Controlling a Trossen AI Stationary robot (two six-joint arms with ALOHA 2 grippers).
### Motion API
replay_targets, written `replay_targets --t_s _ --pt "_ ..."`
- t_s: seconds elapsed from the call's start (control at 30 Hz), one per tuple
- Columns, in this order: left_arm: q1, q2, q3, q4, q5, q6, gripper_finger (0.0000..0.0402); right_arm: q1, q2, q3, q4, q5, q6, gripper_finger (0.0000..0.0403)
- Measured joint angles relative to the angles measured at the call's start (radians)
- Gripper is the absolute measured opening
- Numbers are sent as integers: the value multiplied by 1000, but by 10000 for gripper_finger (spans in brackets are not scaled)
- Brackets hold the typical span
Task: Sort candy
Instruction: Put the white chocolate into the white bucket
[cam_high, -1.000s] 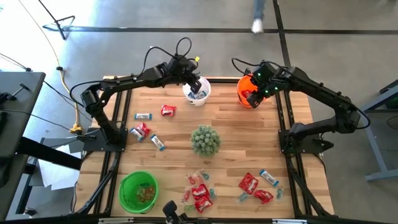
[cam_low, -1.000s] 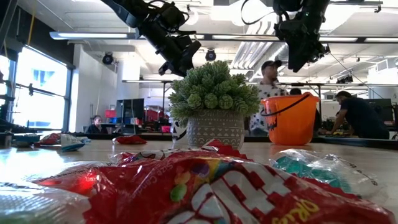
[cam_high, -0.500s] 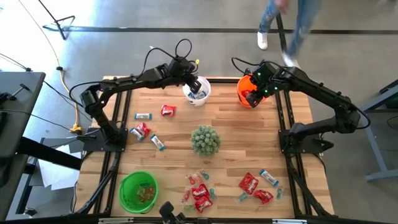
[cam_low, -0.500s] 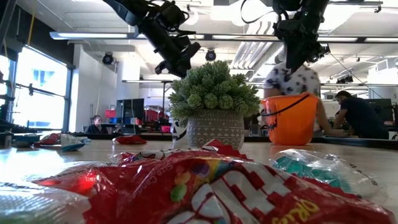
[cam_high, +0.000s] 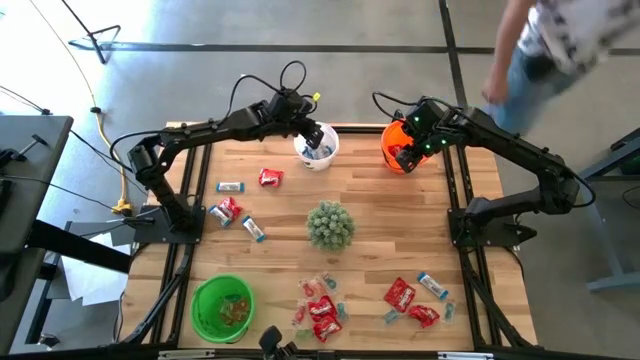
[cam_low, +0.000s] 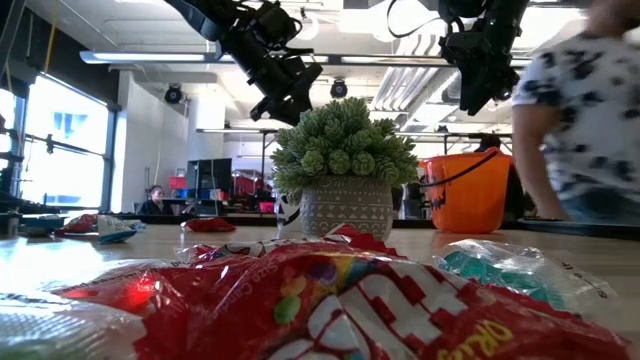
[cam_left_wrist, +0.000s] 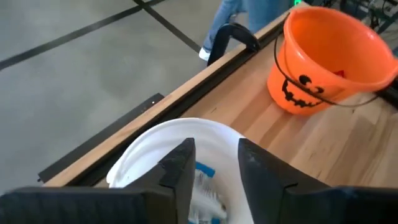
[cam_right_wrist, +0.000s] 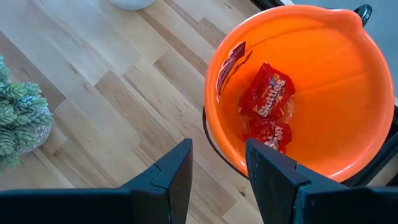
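My left gripper (cam_left_wrist: 216, 149) hangs open just above the white bucket (cam_left_wrist: 143, 149), at the table's far middle (cam_high: 316, 152). Light blue-and-white candy (cam_left_wrist: 202, 180) lies inside the bucket, below the fingers. My right gripper (cam_right_wrist: 219, 149) stands open over the near rim of the orange bucket (cam_right_wrist: 323, 93), at the far right (cam_high: 385, 150). Red packets (cam_right_wrist: 267, 99) lie on the bucket's bottom. Loose candy rests flat on the table: a red packet (cam_high: 270, 177), a blue-and-white one (cam_high: 231, 186), and heaps near the front edge (cam_high: 320, 305) (cam_high: 410, 298).
A potted spiky green plant (cam_high: 329, 225) stands mid-table. A green bucket (cam_high: 222, 305) with small pieces sits at the near left. More candy lies at the left (cam_high: 225, 211). A person (cam_high: 560, 40) moves past beyond the table's far right corner.
My left gripper has opened above the white bucket without shifting place. My right gripper has kept still. A person has walked along the floor behind the table toward the right.
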Motion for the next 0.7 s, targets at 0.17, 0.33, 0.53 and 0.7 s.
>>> replay_targets --t_s 0.17,0.33,0.53,0.7 --pt "0 0 0 -7 13 16 124 0 0 0 0 0 0 144" --pt "-6 -21 0 -112 51 -8 118 0 0 0 0 0 0 144" --pt "-32 -48 0 -338 55 25 106 0 0 0 1 0 0 144" --pt "-78 -51 0 -628 -38 -3 98 0 0 0 3 0 0 144"
